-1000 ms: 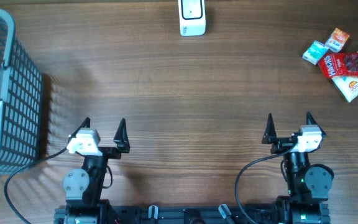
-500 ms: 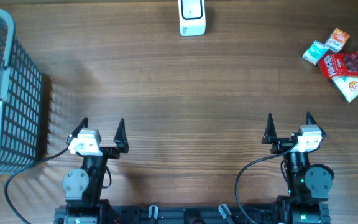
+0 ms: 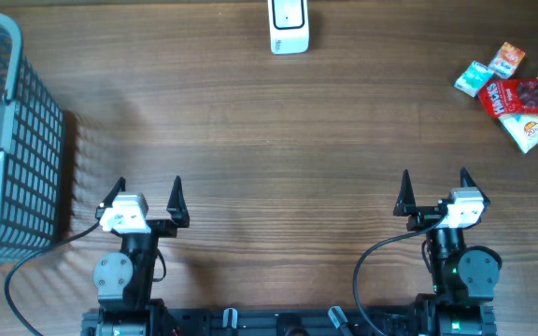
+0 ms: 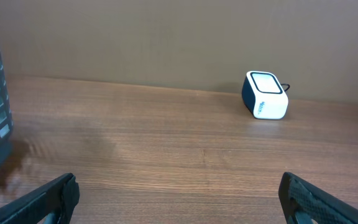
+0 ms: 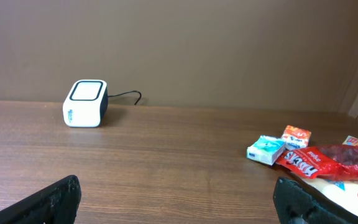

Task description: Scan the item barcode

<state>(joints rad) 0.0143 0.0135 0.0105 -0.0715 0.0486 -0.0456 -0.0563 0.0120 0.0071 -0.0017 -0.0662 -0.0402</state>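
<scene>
Open tabletop (image 3: 278, 140) runs from basket (image 3: 40, 140) at left to snack packets (image 3: 521, 98) at right; scanner (image 3: 289, 26) stands behind.

My overhead looks straight down, part of the table (image 3: 269, 121) in frame, arm bases (image 3: 124, 280) at bottom. My wrist cams sit low, near front edge, facing back wall (image 4: 166, 37). Both share scanner (image 4: 265, 94); overhead sees it too.

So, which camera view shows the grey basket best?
The overhead view: it shows the basket from above, rim and mesh wall, though the frame edge cuts it. The left wrist view catches only a strip of mesh at its left edge. The right wrist view shows none of it.
</scene>
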